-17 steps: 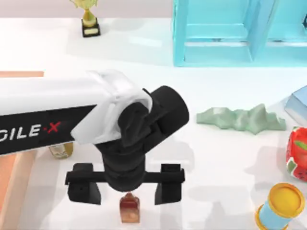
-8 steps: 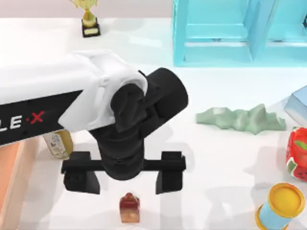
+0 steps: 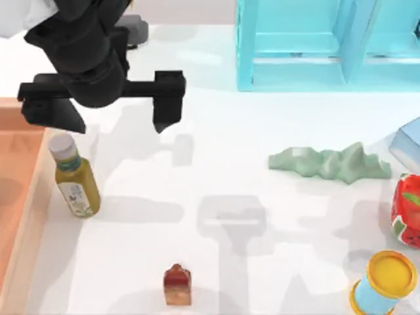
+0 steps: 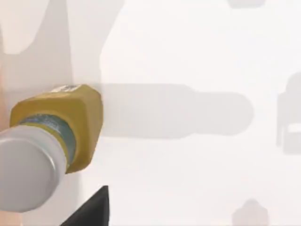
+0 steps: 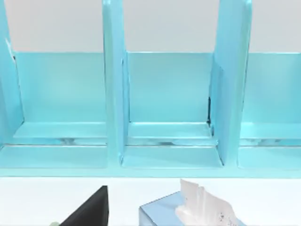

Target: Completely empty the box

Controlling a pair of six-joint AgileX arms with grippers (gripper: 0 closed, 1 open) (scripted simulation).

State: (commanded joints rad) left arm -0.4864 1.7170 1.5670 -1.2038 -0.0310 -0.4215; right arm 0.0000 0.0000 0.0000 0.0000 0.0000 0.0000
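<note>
Box: the large, shallow peach-orange open-top box (image 3: 16,197) lies at the table's far-left edge; its long axis seems to run near to far, though the frame cuts it off. The visible floor is bare, and its paler right wall runs along beside the bottle.
Bottle: a yellow-olive plastic bottle with a grey cap and a teal neck band (image 3: 73,184) stands on the white table (image 3: 262,243) just right of the box wall, outside the box; in the left wrist view the bottle (image 4: 56,136) is seen from above, cap towards the camera.
Left gripper: the black two-finger left gripper (image 3: 102,115) hangs above the table on the far left, beyond the bottle, fingers spread wide and holding nothing.
Small bottle: a little brown-red bottle (image 3: 177,284) stands near the front, left of centre.
Shelf: a light-blue shelf unit (image 3: 321,46) sits at the far right; the right wrist view faces its open compartments (image 5: 164,103).
Green piece: a pale green crumpled shape (image 3: 328,163) lies right of centre.
Right-hand items: a blue tissue box (image 3: 408,141), a red strawberry-patterned object (image 3: 408,210) and a yellow-lidded blue can (image 3: 384,282) line the right edge.
Right gripper: its state cannot be told.
</note>
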